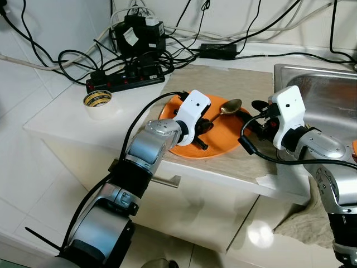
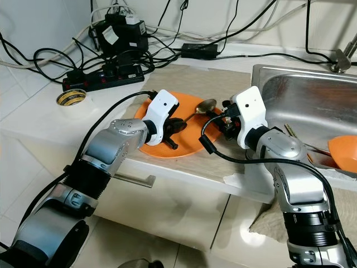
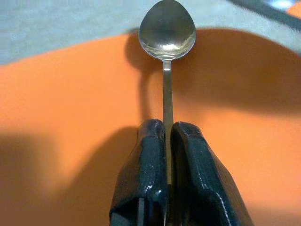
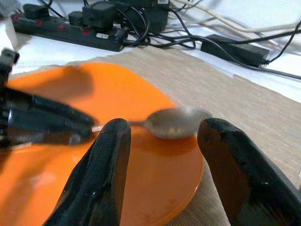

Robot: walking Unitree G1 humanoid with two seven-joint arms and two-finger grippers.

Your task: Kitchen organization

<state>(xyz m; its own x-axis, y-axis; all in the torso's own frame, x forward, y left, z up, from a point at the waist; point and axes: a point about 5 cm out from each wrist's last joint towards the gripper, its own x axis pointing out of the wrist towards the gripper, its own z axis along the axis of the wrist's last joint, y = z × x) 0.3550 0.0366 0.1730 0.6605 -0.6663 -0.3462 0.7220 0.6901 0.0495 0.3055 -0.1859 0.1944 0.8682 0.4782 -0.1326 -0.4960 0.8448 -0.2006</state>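
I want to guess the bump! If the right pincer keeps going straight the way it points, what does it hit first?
Probably the spoon: its bowl lies just ahead between the open right pincer's fingers, above the orange plate. Depth is hard to judge.

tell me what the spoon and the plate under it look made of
Spoon: likely polished steel, since its grey bowl mirrors light. It is pinched in the left gripper. Plate: flat, even orange with a soft sheen, probably plastic or melamine, though glazed ceramic is possible.

Your left gripper and its spoon block the way over the orange plate. Tangled cables crowd the counter's back, with a tape roll near them. Bare mat lies open behind the plate.
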